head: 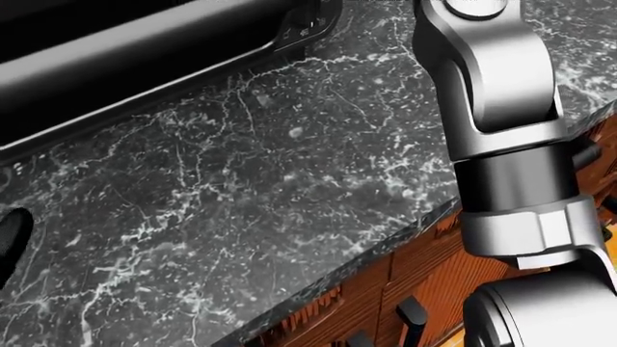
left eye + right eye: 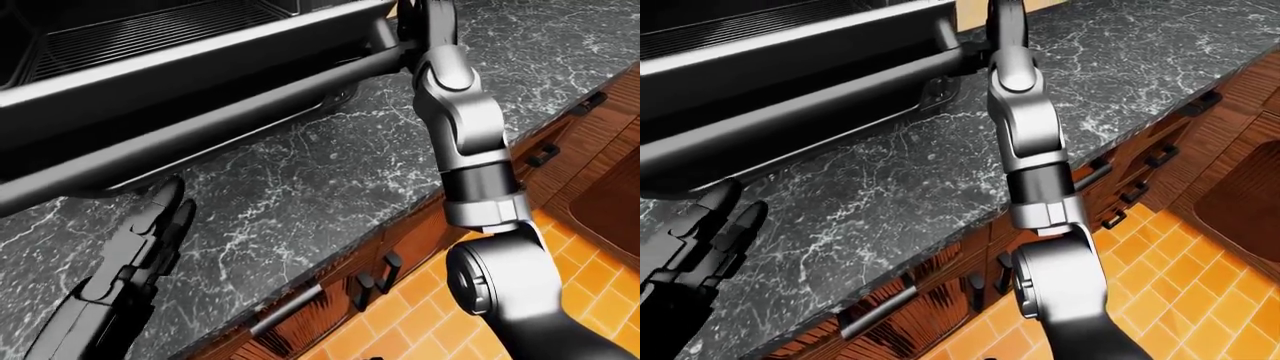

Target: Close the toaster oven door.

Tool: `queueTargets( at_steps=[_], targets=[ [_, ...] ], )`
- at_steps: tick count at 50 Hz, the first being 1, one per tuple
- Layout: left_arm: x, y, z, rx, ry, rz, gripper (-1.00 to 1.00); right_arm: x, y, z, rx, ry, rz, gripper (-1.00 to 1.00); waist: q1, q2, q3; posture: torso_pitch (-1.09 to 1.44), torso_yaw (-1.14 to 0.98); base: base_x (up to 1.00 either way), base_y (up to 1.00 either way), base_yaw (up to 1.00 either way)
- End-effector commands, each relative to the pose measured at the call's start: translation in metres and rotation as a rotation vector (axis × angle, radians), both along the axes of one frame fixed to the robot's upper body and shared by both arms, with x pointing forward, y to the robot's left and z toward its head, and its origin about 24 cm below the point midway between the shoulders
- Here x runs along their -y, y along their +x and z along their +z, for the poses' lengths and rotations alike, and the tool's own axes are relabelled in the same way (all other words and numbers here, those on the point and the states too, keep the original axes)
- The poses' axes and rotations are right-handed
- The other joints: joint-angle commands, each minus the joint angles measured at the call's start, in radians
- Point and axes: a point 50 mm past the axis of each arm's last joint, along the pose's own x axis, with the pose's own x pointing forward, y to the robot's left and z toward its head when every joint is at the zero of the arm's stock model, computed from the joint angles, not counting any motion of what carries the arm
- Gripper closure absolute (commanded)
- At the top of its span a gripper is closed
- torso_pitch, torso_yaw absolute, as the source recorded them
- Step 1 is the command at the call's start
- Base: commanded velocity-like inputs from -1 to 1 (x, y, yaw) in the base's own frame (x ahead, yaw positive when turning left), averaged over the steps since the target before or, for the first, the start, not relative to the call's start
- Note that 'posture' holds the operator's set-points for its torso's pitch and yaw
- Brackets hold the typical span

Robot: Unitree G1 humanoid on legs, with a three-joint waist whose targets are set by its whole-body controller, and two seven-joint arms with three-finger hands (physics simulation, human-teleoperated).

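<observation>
Though mostly head-view-hidden, left hand (image 2: 160, 217) beneath toaster oven door (image 2: 190, 112)

Counter: black marble countertop with white veining (image 2: 330, 187), running diagonally across all views, edge dropping away toward lower right.
Cabinets: reddish-brown wooden cabinet fronts (image 2: 930, 300) directly below the counter edge, visible grain.
Handles: dark bar-shaped drawer handles (image 2: 877, 309) along the fronts, several further toward upper right.
Floor: orange square floor tiles (image 2: 1180, 262) with pale grout lines, lower right.
Light: soft, even; pale reflections on the marble.
</observation>
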Motion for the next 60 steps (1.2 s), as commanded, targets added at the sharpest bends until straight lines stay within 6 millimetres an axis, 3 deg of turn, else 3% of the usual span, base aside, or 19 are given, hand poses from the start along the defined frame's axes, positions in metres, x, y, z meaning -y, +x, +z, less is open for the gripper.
queueTargets(
  at_steps=[1, 7, 30, 37, 60],
  targets=[
    [0.006, -0.004, 0.004, 0.03, 0.022, -0.038, -1.0, -0.003, -0.011, 0.03, 0.13, 0.018, 0.006, -1.0, 0.008, -0.001, -0.02, 0.0, 0.0, 0.0, 0.0, 0.0],
    [0.01, -0.001, 0.002, 0.022, 0.04, -0.075, -1.0, -0.003, -0.011, 0.03, 0.129, 0.019, 0.005, -1.0, 0.009, -0.003, -0.021, 0.0, 0.0, 0.0, 0.0, 0.0],
    [0.02, 0.047, 0.025, 0.044, 0.038, -0.043, -1.0, -0.004, -0.011, 0.03, 0.13, 0.019, 0.008, -1.0, 0.002, 0.015, -0.035, 0.0, 0.0, 0.0, 0.0, 0.0],
    [0.023, 0.055, 0.025, 0.023, 0.036, -0.037, -1.0, -0.004, -0.012, 0.029, 0.128, 0.021, 0.007, -1.0, -0.001, 0.016, -0.037, 0.0, 0.0, 0.0, 0.0, 0.0],
    [0.018, 0.079, 0.038, 0.059, 0.03, 0.044, -1.0, -0.002, -0.01, 0.027, 0.125, 0.022, 0.005, -1.0, 0.001, -0.013, -0.04, 0.0, 0.0, 0.0, 0.0, 0.0]
  ],
)
